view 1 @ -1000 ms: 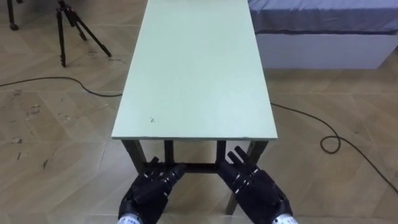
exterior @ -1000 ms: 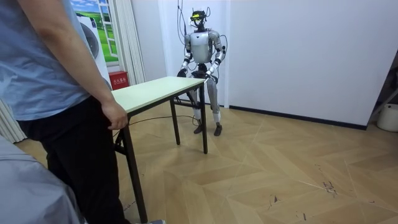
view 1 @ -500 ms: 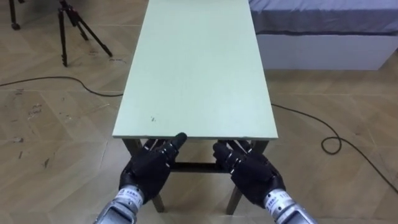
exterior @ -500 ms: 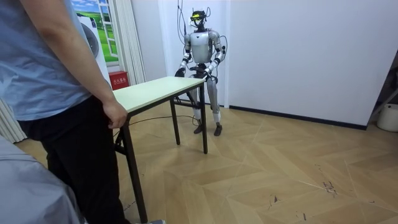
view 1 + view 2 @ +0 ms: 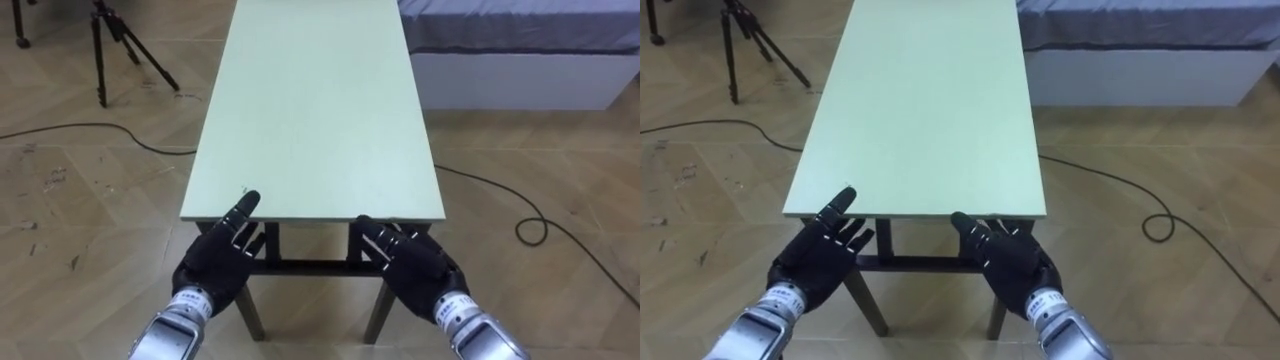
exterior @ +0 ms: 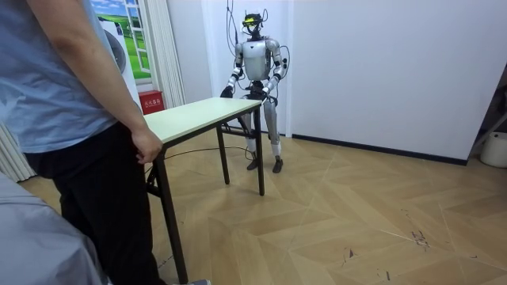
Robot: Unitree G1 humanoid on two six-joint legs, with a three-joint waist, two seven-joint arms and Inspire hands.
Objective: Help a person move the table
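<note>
The left hand (image 5: 222, 258) and right hand (image 5: 412, 265) were at the near edge of the pale green table (image 5: 315, 110), fingers spread straight; a person (image 6: 63, 95) gripped its far end.

Matt, smooth pale-green table (image 5: 315, 110) top, dark metal legs, glossy wood floor (image 5: 90, 200), black hands

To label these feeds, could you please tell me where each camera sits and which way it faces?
Left eye view: on the robot's head, looking down the table; left robot hand and right robot hand open at its near end.
Right eye view: same head, rightward, same scene.
Room view: beside the person at the far end, facing the robot.
All share the table.
</note>
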